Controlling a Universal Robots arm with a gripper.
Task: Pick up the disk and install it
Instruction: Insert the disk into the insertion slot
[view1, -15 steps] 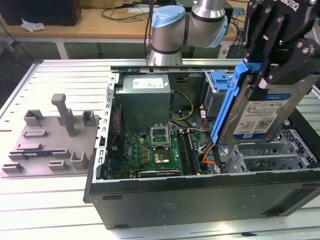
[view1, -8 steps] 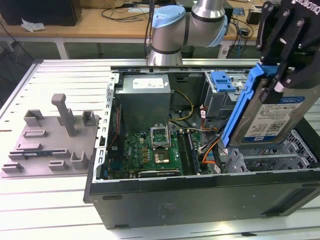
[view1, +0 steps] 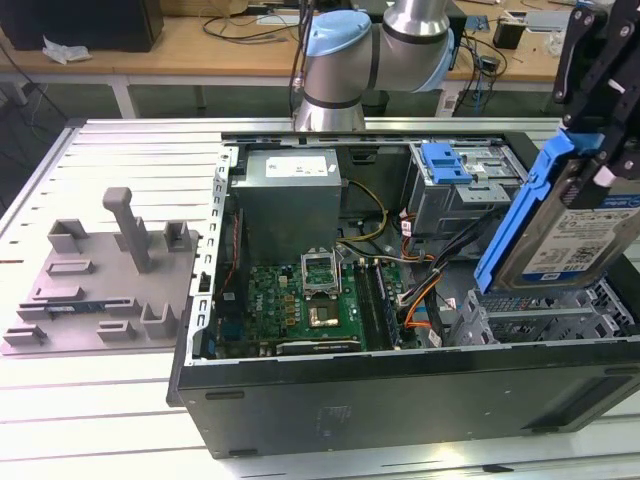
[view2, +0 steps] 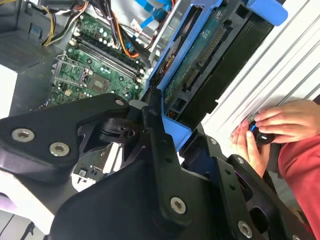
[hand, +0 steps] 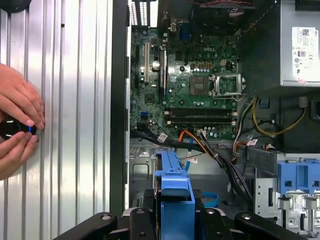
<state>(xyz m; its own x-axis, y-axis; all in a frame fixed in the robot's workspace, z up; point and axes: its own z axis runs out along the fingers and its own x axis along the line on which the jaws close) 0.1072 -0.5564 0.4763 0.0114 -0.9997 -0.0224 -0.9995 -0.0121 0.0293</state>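
A: Gripper status?
B: Gripper (view1: 603, 150) is at the exterior view's upper right, jaws clamped on the disk (view1: 572, 235) by its blue carrier.
A: Disk position?
B: In the air, tilted, label toward the camera, over the exterior view's right end of the open case (view1: 400, 405). Its lower edge is near the metal bays (view1: 540, 320); can't tell if they touch.
A: Cage?
B: Drive cage (view1: 470, 195) with the blue latch (view1: 445, 163) is behind the disk, apart from it.
A: Wrist views?
B: In the second wrist view, fingers (view2: 157, 150) pinch the carrier's end, with the motherboard (view2: 95, 65) beyond. In the first wrist view, a person's hands (hand: 17, 120) are on the ribbed table (hand: 75, 100) beside the case, holding a small black thing (hand: 10, 129).
A: Holder?
B: Grey holder (view1: 110, 275) is at the exterior view's left, well apart.
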